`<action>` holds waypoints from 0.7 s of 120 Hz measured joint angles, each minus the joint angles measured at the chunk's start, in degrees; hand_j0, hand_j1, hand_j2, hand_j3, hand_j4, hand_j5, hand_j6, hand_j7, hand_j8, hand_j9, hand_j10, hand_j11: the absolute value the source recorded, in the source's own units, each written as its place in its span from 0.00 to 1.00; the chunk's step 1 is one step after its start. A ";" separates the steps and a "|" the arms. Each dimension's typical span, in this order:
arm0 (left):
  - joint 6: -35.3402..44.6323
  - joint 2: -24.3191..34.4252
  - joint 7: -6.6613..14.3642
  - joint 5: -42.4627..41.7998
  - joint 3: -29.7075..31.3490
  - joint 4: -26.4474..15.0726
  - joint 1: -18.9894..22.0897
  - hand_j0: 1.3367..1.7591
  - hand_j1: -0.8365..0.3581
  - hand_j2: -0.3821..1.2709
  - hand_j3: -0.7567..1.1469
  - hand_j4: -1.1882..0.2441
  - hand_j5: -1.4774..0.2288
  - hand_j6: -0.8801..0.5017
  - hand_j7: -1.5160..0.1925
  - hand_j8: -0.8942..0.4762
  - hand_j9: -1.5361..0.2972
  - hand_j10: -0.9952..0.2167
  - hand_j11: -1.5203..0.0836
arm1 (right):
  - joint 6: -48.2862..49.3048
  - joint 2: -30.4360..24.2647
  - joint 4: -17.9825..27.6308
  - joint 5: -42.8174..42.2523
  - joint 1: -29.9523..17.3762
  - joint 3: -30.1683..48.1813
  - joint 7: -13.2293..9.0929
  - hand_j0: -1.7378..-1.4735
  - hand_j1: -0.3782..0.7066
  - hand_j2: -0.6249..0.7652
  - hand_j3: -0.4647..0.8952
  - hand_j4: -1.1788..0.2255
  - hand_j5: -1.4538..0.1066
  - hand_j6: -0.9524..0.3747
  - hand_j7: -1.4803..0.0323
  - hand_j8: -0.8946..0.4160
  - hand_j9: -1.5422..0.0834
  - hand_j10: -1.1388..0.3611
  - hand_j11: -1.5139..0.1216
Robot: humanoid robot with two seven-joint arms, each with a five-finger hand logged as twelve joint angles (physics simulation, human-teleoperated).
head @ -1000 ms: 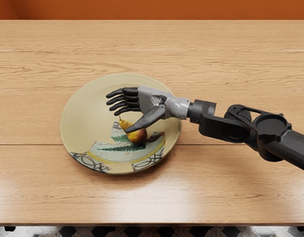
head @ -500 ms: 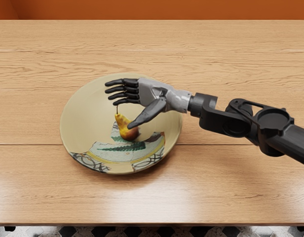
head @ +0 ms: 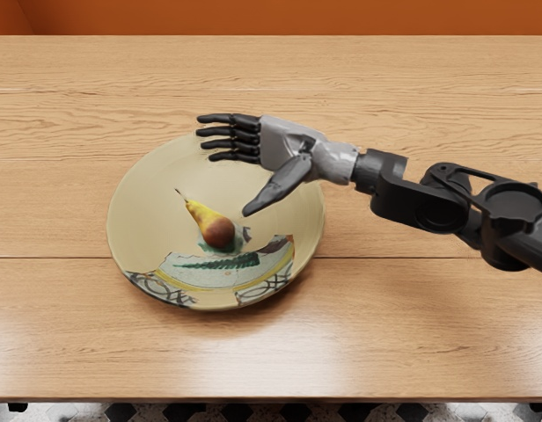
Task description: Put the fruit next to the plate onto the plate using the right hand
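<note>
Below the near table edge: a thin strip of dark-and-light floor, cut off by the frame, its pattern too slight to read.
Table: pale wood planks, glossy toward the near edge; its left and right edges lie outside the frame.
Plate: cream and round, left of the table's middle, about midway between the near and far edges; the green and dark painting on its near part is hard to make out.
Pear: lying on its side inside the plate, near its middle; reddish round end toward the near edge, stem toward the far-left corner; nothing touches it.
Right hand: over the plate's far-right rim, apart from the pear, empty; dark fingers stretched toward the left edge, stacked and partly hiding one another; thumb slanting down toward the pear; its height above the rim cannot be told.
Right arm: dark, entering from the right edge, cut off by the frame.
Beyond the far edge: an orange wall, only a narrow band showing.
</note>
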 joint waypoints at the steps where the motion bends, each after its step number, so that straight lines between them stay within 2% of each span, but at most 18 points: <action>1: 0.00 0.00 0.00 0.00 0.00 0.00 0.00 0.76 0.99 0.23 0.40 0.83 0.87 0.64 0.89 0.65 0.84 0.82 0.95 | 0.00 -0.27 0.16 0.14 0.01 0.00 -0.23 0.30 0.21 0.43 0.34 0.72 0.79 0.59 0.84 0.56 0.82 0.65 0.79; 14: 0.00 0.00 0.00 0.00 0.00 0.00 0.00 0.76 0.99 0.23 0.40 0.83 0.87 0.64 0.89 0.65 0.84 0.82 0.95 | 0.00 -3.84 1.48 3.10 0.09 0.09 -4.93 0.30 0.19 0.43 0.34 0.74 0.81 0.61 0.85 0.57 0.83 0.66 0.81; 28: 0.00 0.00 0.00 0.00 0.00 0.00 0.00 0.76 0.99 0.23 0.40 0.83 0.87 0.64 0.89 0.65 0.84 0.82 0.95 | 0.00 -10.12 3.35 5.40 -0.12 0.06 -7.59 0.30 0.16 0.43 0.34 0.75 0.83 0.62 0.87 0.59 0.85 0.68 0.83; 41: 0.00 0.00 0.00 0.00 0.00 0.00 0.00 0.76 0.99 0.23 0.40 0.83 0.87 0.64 0.89 0.65 0.84 0.82 0.95 | 0.00 -17.47 5.22 8.31 -0.52 -0.08 -12.05 0.30 0.15 0.43 0.34 0.76 0.84 0.63 0.88 0.60 0.86 0.68 0.84; 57: 0.00 0.00 0.00 -0.01 0.04 0.00 0.94 0.76 0.99 0.23 0.40 0.83 0.87 0.64 0.89 0.65 0.84 0.82 0.95 | 0.00 -24.70 6.51 9.78 -0.96 -0.49 -15.82 0.30 0.13 0.44 0.34 0.77 0.86 0.65 0.90 0.61 0.88 0.70 0.85; 63: 0.00 0.00 0.00 -0.02 0.04 0.00 2.29 0.76 0.99 0.23 0.40 0.83 0.87 0.64 0.89 0.65 0.84 0.82 0.95 | 0.00 -26.35 6.71 10.00 -1.20 -0.56 -17.39 0.30 0.12 0.44 0.34 0.78 0.86 0.65 0.91 0.62 0.88 0.70 0.86; 84: 0.00 0.00 0.00 -0.02 -0.01 0.00 2.34 0.76 0.99 0.23 0.40 0.83 0.87 0.64 0.89 0.65 0.84 0.82 0.95 | 0.01 -28.43 6.97 10.27 -0.97 -0.42 -23.13 0.30 0.09 0.44 0.34 0.80 0.88 0.67 0.93 0.64 0.90 0.72 0.88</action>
